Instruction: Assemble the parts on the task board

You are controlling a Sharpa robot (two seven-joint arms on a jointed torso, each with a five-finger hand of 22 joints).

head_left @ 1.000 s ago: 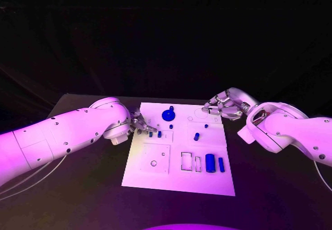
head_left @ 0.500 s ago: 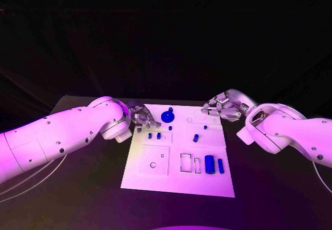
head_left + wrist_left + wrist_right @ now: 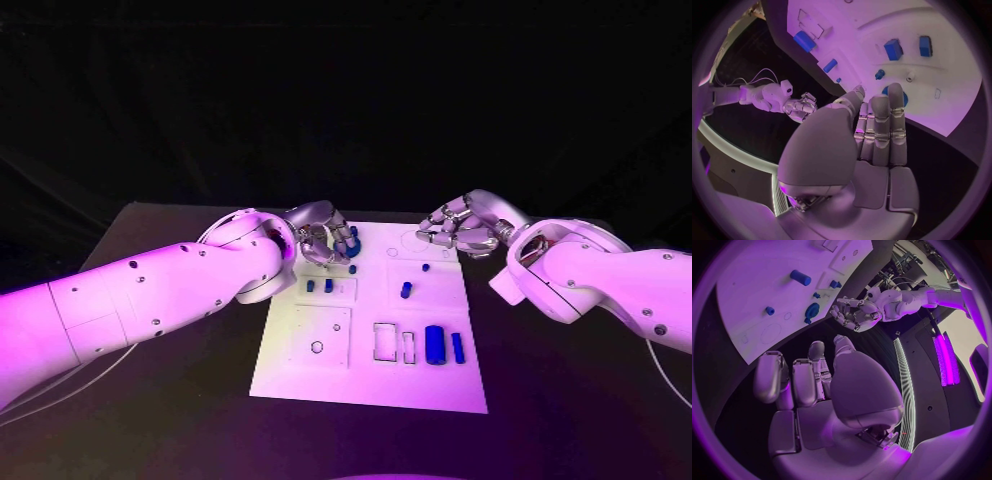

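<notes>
Fingers of my left hand hover apart over the round blue part at the board's far edge, probably about to grasp it; my right hand curls empty.

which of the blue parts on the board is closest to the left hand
The round blue disc part at the board's far edge, right beside the left hand's fingers; the other blue pieces lie farther down the task board.

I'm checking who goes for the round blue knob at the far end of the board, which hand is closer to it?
Left. The left hand hangs right over the knob, partly covering it. The right hand hovers over the board's far right corner, well away from the knob.
</notes>
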